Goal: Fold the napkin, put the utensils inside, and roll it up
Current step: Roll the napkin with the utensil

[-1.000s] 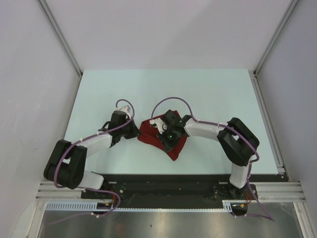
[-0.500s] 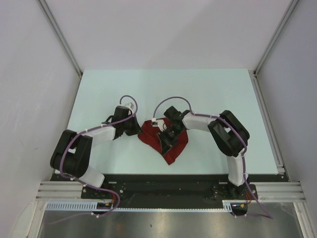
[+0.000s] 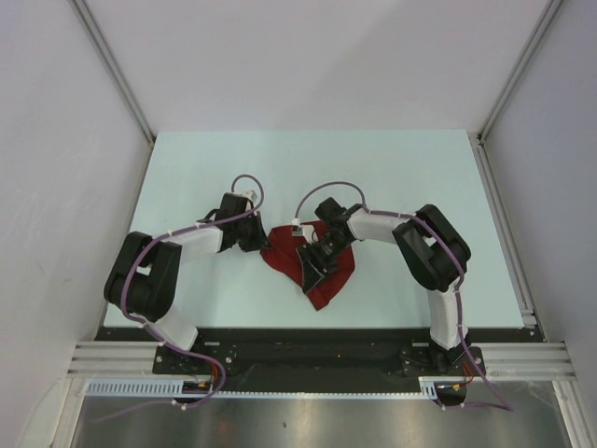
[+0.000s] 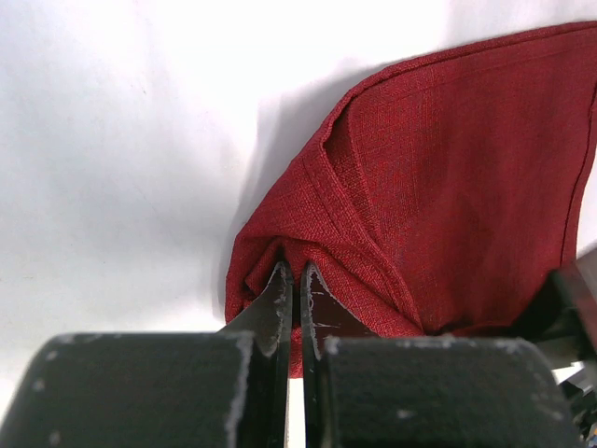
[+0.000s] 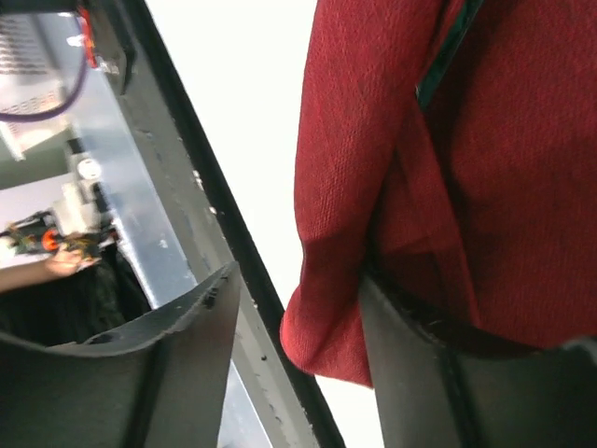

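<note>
Main risk: loss of the fold. Left gripper clamped shut on a bunched corner of napkin. Right gripper standing apart, fingers either side of a cloth edge without squeezing it, so no hold on the right half. Likely to sag, open out or bunch up under any pull from the left. Could also snag on the right fingers, with cloth pressed against the inner one. Might spill any contents: thin dark strip along a crease, perhaps a utensil handle, cannot tell.

Napkin on table, near the middle, toward the near edge, between both grippers. Crumpled, not flat. Tapers to a point aimed at the near edge, slightly right. Long axis seemingly diagonal, from the pinched far-left corner down to that near tip.
</note>
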`<state>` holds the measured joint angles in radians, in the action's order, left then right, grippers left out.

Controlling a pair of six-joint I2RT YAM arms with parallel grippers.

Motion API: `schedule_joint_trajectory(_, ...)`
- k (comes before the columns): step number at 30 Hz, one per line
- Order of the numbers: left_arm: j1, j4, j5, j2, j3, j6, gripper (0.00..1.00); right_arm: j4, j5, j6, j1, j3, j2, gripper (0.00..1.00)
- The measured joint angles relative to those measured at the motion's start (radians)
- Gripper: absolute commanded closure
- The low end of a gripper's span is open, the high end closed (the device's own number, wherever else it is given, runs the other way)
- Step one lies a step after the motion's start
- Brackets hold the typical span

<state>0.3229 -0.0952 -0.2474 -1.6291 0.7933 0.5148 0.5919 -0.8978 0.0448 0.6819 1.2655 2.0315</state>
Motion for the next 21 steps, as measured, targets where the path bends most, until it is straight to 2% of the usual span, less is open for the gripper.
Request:
schedule_joint_trajectory(7,0.0,-0.002,-0.001,-0.002,0.002,-0.003,1.0,0.033,0.166,-0.045,-0.003,-0.024,-0.113,0.33)
schedule_joint_trajectory(12,0.0,-0.007,-0.002,-0.003,0.006,-0.01,1.0,0.01,0.381,-0.092,0.023,-0.024,-0.272,0.3)
schedule_joint_trajectory(17,0.0,-0.023,-0.002,-0.007,0.017,-0.012,1.0,-0.165,0.675,-0.086,0.194,-0.053,-0.417,0.29)
schedule_joint_trajectory(21,0.0,-0.028,-0.002,-0.01,0.021,-0.012,1.0,-0.308,0.879,-0.029,0.356,-0.095,-0.415,0.32)
